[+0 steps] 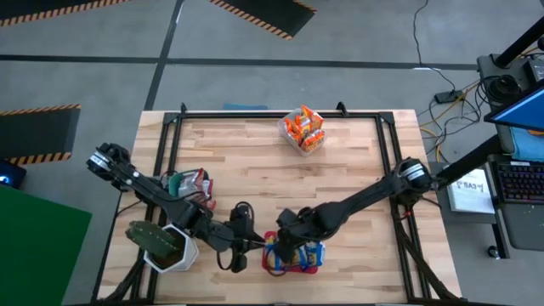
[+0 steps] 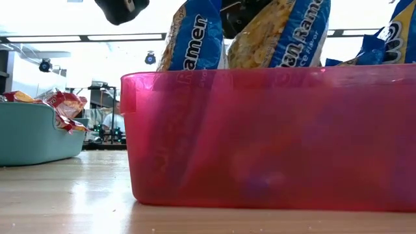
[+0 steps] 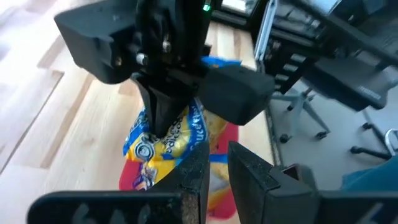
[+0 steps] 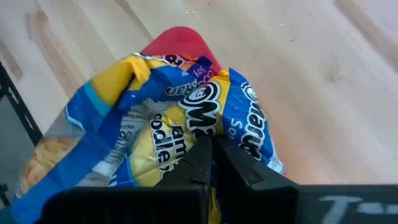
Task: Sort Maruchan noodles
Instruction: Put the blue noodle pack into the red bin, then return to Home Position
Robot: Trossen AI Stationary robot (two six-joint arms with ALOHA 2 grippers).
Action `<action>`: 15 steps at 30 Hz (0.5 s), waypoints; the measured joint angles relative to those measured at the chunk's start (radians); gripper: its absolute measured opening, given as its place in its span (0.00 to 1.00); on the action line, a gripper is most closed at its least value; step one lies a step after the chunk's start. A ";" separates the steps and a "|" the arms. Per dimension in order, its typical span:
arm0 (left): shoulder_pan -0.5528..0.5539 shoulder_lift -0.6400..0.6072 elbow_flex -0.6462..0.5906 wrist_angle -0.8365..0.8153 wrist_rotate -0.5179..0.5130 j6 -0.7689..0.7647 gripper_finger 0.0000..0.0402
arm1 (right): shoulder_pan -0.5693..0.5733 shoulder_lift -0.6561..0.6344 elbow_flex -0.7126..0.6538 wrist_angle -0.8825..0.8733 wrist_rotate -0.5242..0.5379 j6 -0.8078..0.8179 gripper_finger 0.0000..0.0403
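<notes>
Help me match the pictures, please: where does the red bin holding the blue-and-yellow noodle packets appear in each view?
High view: the red bin sits at the table's near edge, under the right gripper.
Low view: it fills the foreground, packets standing above its rim.
Left wrist view: a red corner shows under the packets.
Right wrist view: a red rounded corner shows beyond the packets.
Shared landmark: the blue-and-yellow packets.

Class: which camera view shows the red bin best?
The low view: the red bin fills it, side wall clear. From the high view it is small under the right gripper; wrist views show only red edges beneath blue-and-yellow packets.
</notes>
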 joint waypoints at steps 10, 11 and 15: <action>0.008 -0.195 0.000 -0.095 -0.036 0.101 0.10 | -0.017 -0.164 -0.002 -0.001 0.006 -0.173 0.02; 0.008 -0.227 0.000 -0.110 -0.049 0.115 0.10 | -0.019 -0.189 -0.002 -0.002 0.013 -0.219 0.02; 0.008 -0.350 0.000 -0.168 -0.130 0.178 0.10 | -0.030 -0.279 -0.005 0.028 0.072 -0.438 0.02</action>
